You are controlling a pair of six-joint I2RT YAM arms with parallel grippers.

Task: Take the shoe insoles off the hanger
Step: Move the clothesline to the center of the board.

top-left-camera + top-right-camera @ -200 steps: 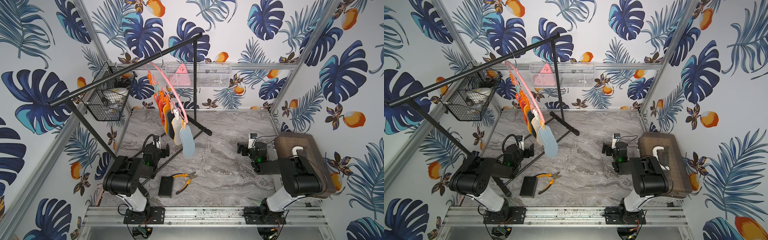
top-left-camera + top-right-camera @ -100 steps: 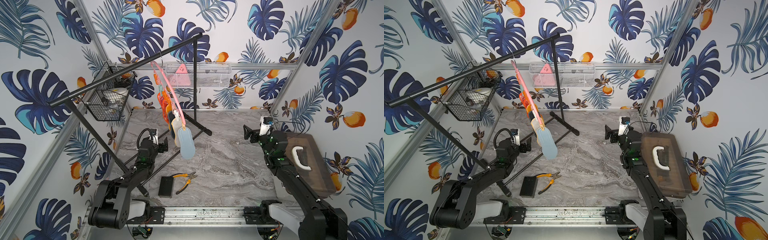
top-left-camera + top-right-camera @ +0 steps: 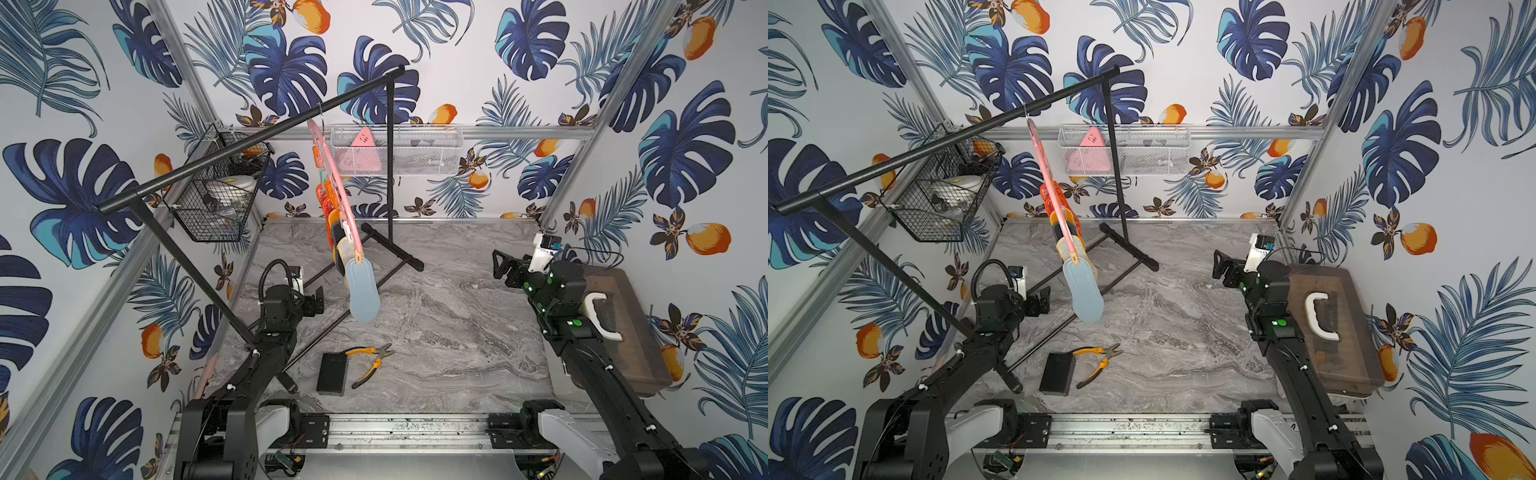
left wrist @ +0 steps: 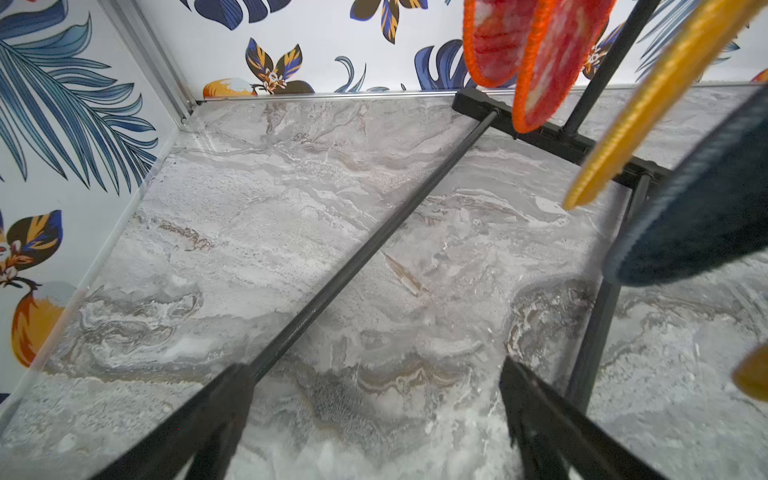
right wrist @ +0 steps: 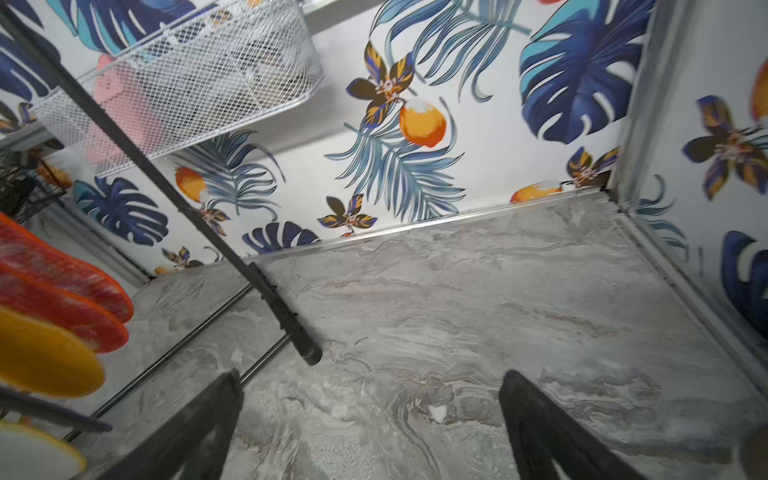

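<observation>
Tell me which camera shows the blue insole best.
The top views. In both top views the blue insole hangs at the near end of the row, its broad face turned to the camera and almost wholly visible. Neither wrist view shows it at all.

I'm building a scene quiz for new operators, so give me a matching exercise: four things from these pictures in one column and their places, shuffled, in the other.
Things:
1. light blue insole
2. pliers
3. hanger
4. brown case

Places:
A. hooked over the bar of the black rack
B. lying on the marble floor beside the black block
C. pegged at the hanger's lower end
D. against the wall on the robot's right

Pairs: 1-C, 2-B, 3-A, 4-D
</observation>
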